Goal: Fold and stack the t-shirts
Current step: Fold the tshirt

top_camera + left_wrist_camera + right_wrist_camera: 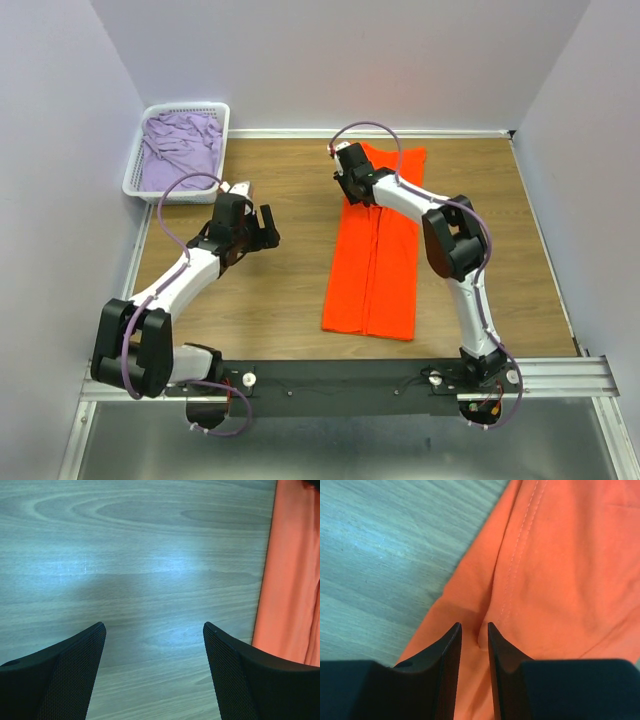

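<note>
The orange t-shirt (375, 260) lies on the wooden table as a long narrow strip, its sides folded in toward the middle. My right gripper (350, 185) is down on the shirt's far left corner. In the right wrist view its jaws (474, 625) stand narrow, with the orange cloth (560, 555) between them, not yet pinched. My left gripper (265, 228) hovers over bare wood to the left of the shirt. It is open (154, 626) and empty, with the shirt's edge (292, 570) off to its right. The lilac t-shirt (180, 145) sits crumpled in the basket.
The white lattice basket (190, 107) stands at the table's far left corner. Pale walls close in the table on the left, back and right. A metal rail (560, 375) with both arm bases runs along the near edge.
</note>
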`<state>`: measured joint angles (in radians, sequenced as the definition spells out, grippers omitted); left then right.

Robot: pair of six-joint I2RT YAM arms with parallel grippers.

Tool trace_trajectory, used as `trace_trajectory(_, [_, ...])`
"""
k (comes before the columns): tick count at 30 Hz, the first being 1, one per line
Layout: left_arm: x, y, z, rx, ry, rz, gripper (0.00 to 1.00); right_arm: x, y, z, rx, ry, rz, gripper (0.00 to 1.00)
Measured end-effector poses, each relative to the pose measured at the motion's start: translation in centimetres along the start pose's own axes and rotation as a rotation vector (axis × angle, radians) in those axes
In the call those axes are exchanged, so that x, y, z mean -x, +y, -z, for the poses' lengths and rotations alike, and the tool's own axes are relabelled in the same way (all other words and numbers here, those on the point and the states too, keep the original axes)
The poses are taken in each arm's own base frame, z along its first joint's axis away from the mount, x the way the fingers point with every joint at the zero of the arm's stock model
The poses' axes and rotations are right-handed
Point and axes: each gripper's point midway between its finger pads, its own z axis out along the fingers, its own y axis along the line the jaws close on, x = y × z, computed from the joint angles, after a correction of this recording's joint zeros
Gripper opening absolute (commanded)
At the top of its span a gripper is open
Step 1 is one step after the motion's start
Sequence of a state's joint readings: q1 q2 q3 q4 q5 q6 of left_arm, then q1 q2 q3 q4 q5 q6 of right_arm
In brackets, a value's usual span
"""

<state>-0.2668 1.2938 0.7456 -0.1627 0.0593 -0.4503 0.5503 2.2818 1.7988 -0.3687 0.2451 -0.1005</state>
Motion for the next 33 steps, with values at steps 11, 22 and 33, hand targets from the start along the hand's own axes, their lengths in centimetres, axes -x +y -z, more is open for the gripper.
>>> trace_trajectory(11, [-0.8,0.7,-0.2,0.009,-0.004,-0.011,0.86,0.4,-1.0,0.2,-0.092,0.000,0.070,0.32])
trace_trajectory(22, [-0.5,0.6,-0.3,0.005,-0.015,-0.014,0.86,-0.6,-1.0,-0.6,-0.108,0.026,0.089,0.24])
trace_trajectory(33, [-0.5,0.6,-0.3,0.004,-0.017,-0.014,0.86,-0.6,-1.0,-0.6,-0.107,0.027,0.097,0.01])
